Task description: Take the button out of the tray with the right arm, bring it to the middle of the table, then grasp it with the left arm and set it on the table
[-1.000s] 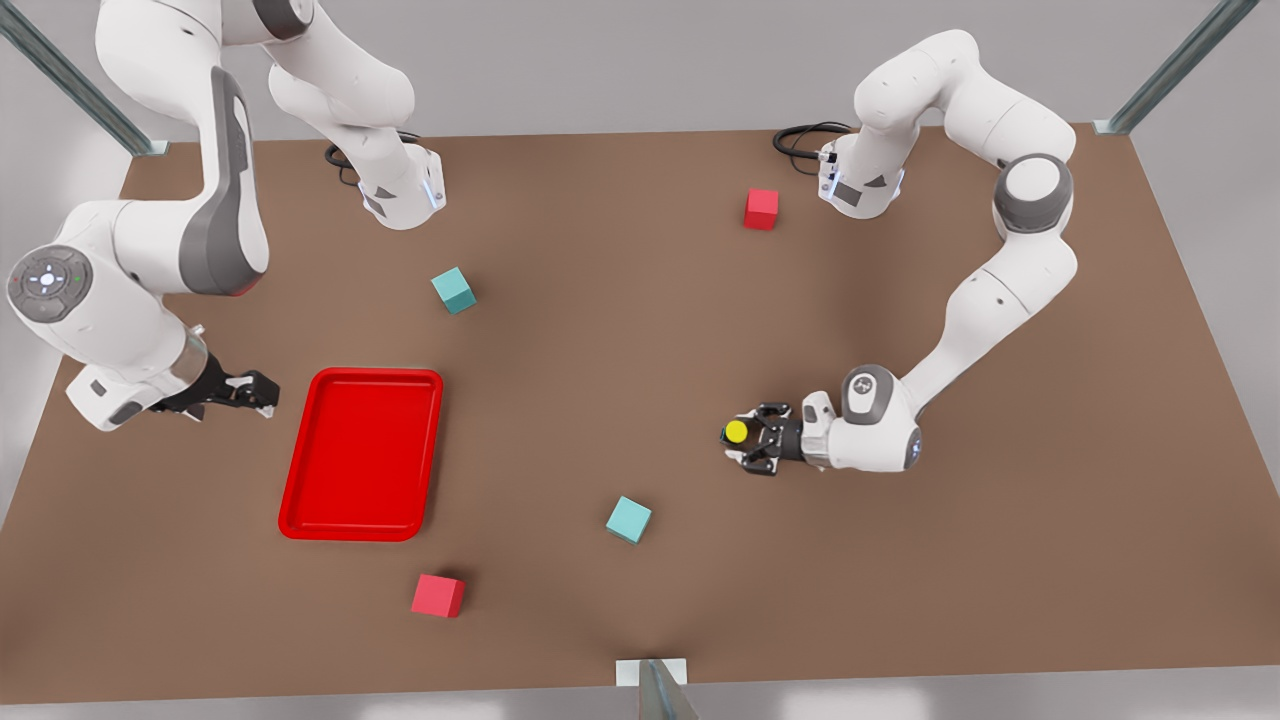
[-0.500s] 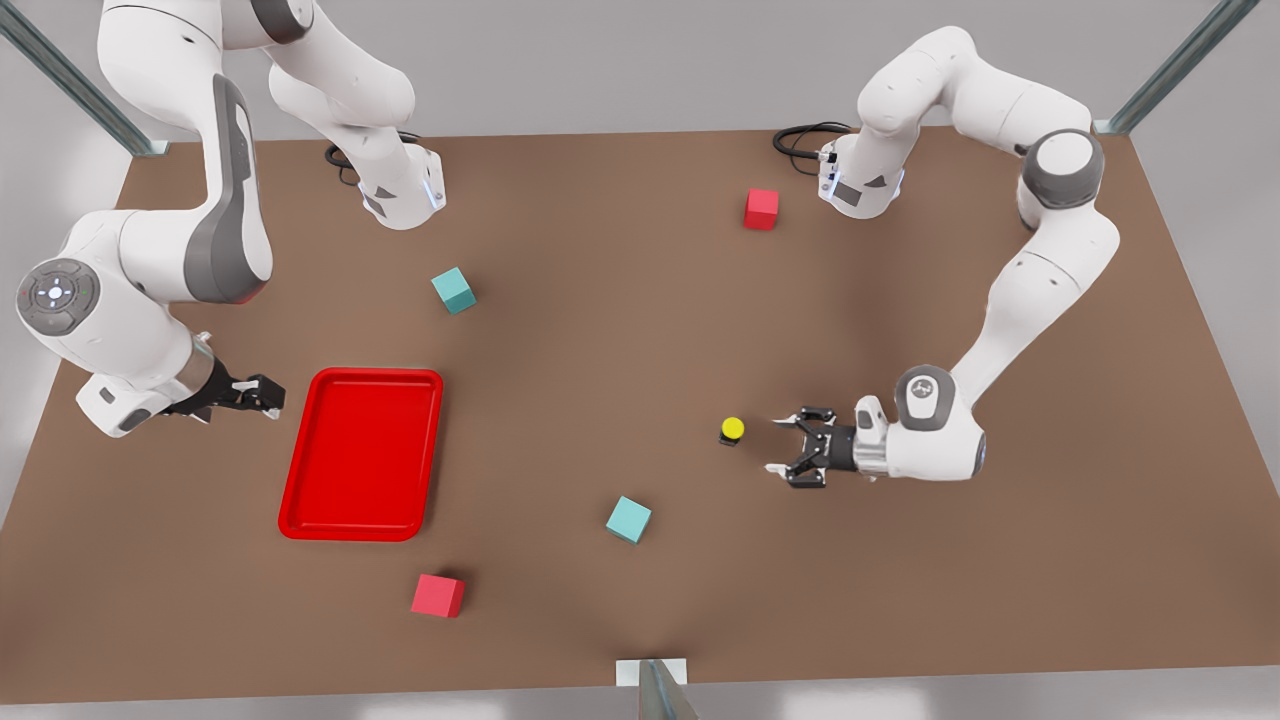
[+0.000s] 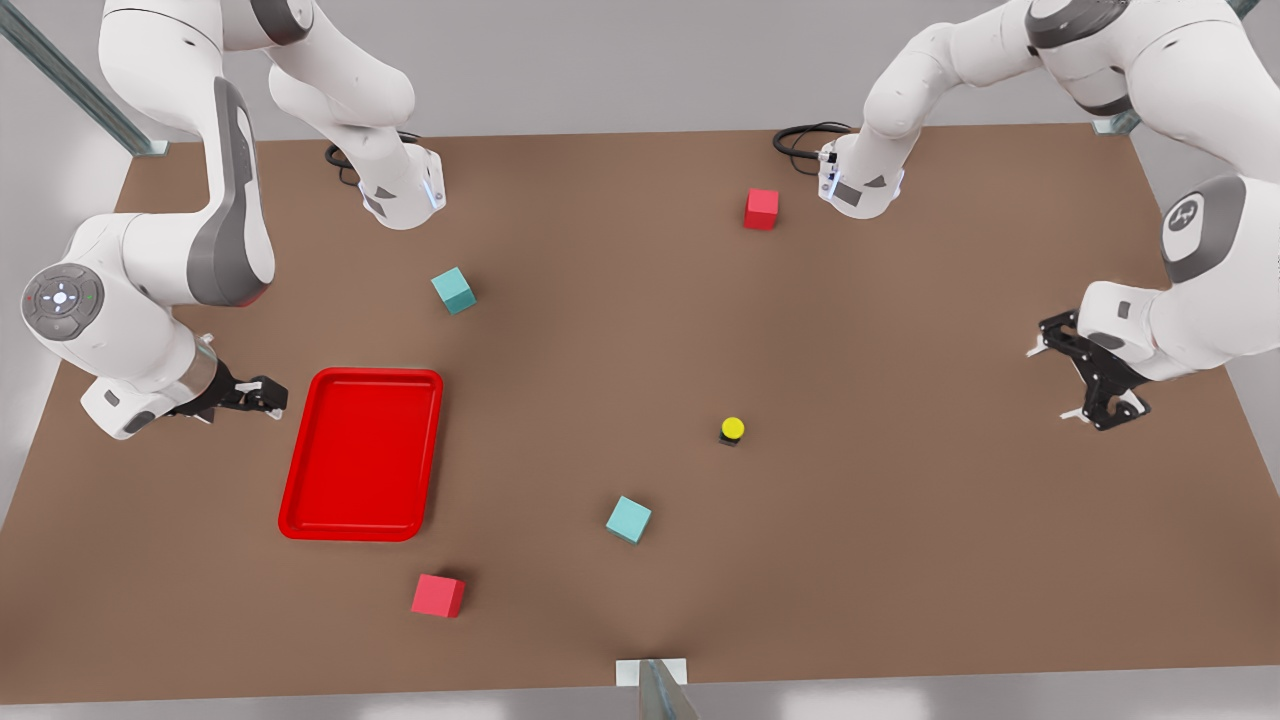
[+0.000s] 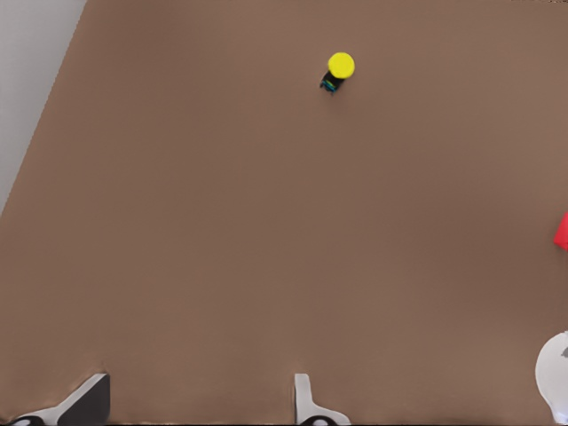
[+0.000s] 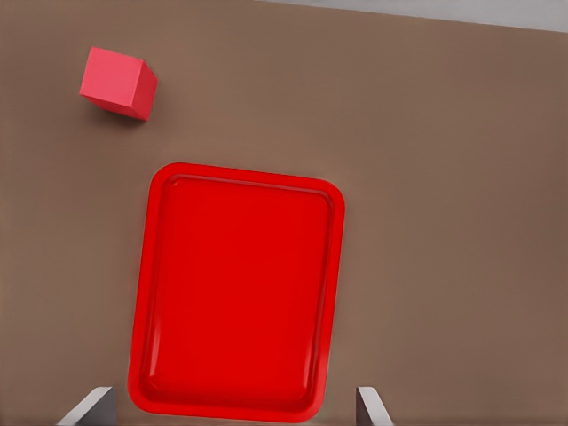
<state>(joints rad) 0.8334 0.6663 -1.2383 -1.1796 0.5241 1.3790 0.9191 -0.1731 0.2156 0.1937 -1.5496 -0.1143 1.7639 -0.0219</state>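
Left end effector (image 3: 1095,372), fingers spread, hovers well apart from the button (image 3: 732,430) on the table (image 3: 900,560).

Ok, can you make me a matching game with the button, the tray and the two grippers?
Things:
1. button
2. tray
3. left gripper
4. right gripper

Matches:
A. open, beside the tray
B. red and empty
C. yellow top, standing on the table
D. open, at the front view's right

Pairs: 1-C, 2-B, 3-D, 4-A
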